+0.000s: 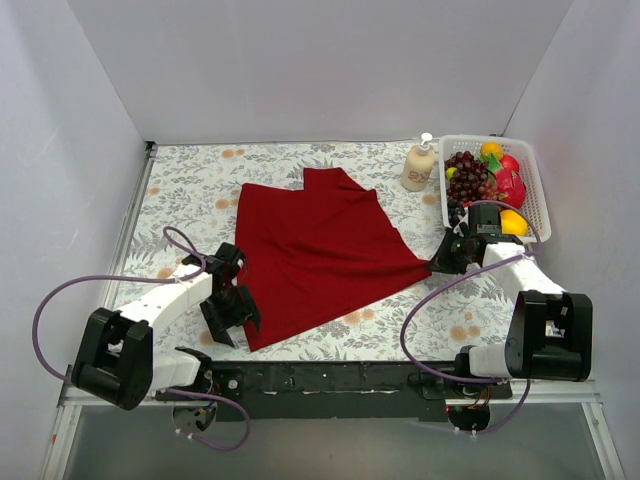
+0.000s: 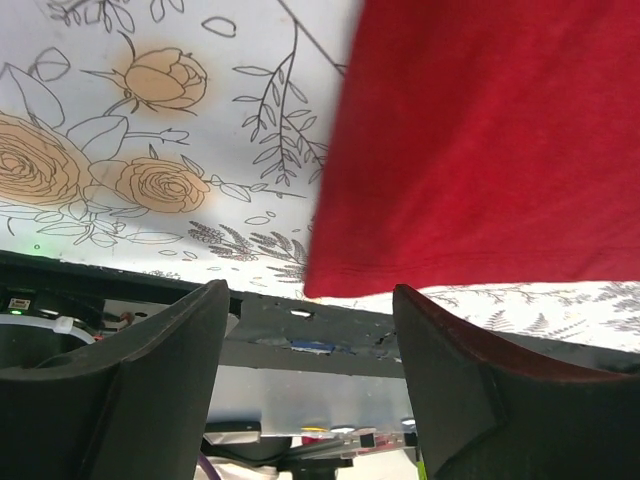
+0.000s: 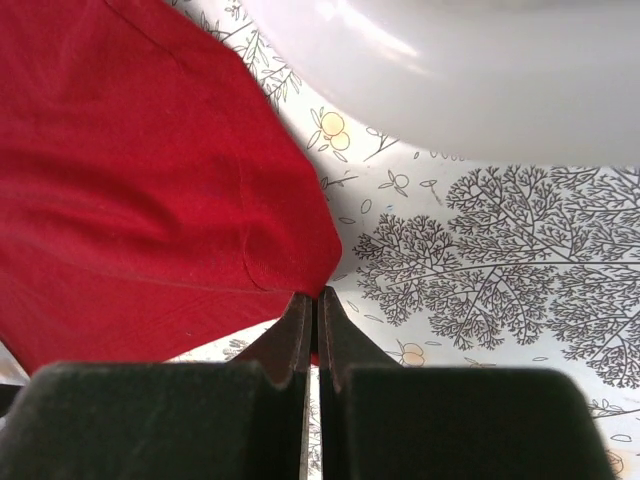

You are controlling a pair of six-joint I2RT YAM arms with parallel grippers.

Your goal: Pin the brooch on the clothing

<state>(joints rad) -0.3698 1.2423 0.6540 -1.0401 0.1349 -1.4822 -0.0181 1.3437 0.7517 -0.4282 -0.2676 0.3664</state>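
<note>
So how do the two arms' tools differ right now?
The left tool is open, holding nothing; the right tool is shut on a corner of the red T-shirt. The left hangs by its near hem, the right at its right-hand tip. Both are black, two-fingered.

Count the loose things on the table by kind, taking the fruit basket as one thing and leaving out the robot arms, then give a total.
T-shirt: 1
pump bottle: 1
basket: 1
Total: 3
</note>
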